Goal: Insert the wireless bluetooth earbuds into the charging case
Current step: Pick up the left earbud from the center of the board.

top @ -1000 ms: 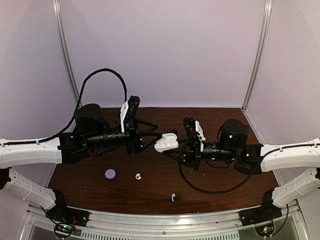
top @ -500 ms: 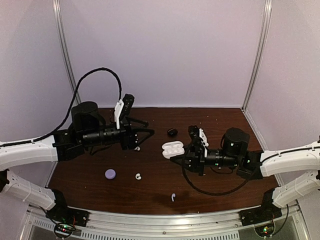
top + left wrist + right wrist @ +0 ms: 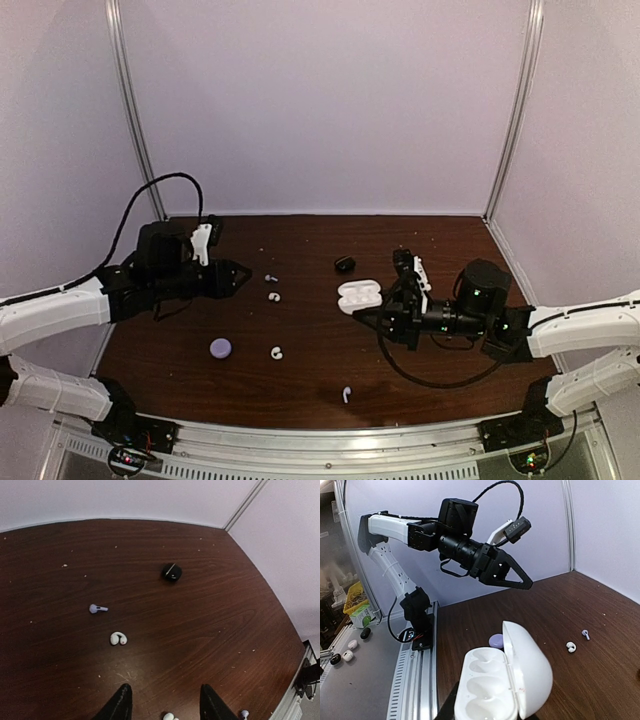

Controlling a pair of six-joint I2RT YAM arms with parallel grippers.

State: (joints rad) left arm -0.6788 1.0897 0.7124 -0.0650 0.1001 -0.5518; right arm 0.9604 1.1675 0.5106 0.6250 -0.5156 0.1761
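Earbuds are lying loose on the dark wooden table [image 3: 455, 250], none of them sitting in the charging case [image 3: 359, 295]. Right hand [image 3: 364, 309] is clenching on the charging case and holding it just right of table centre. The case's lid is hinging open, and the right wrist view is showing its four moulded wells facing the camera. Left hand [image 3: 243, 277] is hovering over the left part of the table with its fingers [image 3: 120, 705] standing apart and gripping nothing. Pale stemmed earbud [image 3: 271, 278] is lying just in front of the left hand's tips, and curled white earbud [image 3: 274, 297] is sitting just beside it, nearer the arm bases. Second curled white earbud [image 3: 277, 352] is resting further toward the near edge, with lavender round piece [image 3: 220, 347] to its left, the two lying apart. White stemmed earbud [image 3: 346, 394] is lying closest to the near edge, well apart from both hands. Black rounded item [image 3: 344, 264] is sitting toward the back, near the charging case but not touching it; whether it is a bud or a small case is too hard to tell.
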